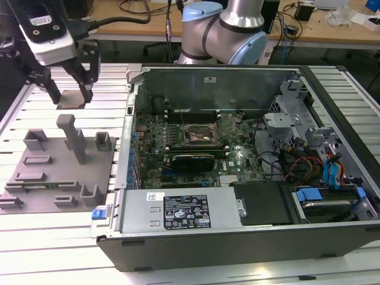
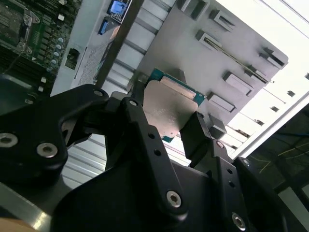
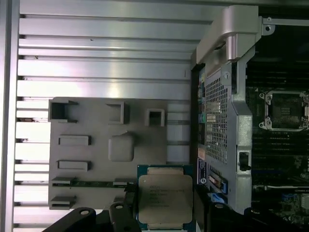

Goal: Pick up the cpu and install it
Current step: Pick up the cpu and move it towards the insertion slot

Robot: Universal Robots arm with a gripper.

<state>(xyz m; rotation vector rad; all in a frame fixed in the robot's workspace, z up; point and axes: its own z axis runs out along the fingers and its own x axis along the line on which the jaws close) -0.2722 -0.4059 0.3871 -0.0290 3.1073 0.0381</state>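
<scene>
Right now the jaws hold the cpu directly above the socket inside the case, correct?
Not quite. The jaws hold the cpu, but outside the case, near the grey fixture plate, not above the socket. The exterior view shows it.

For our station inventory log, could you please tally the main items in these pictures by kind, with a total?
gripper: 1
cpu, held in the gripper: 1
grey fixture plate: 1
open computer case: 1
CPU socket: 1
Total: 5
</scene>
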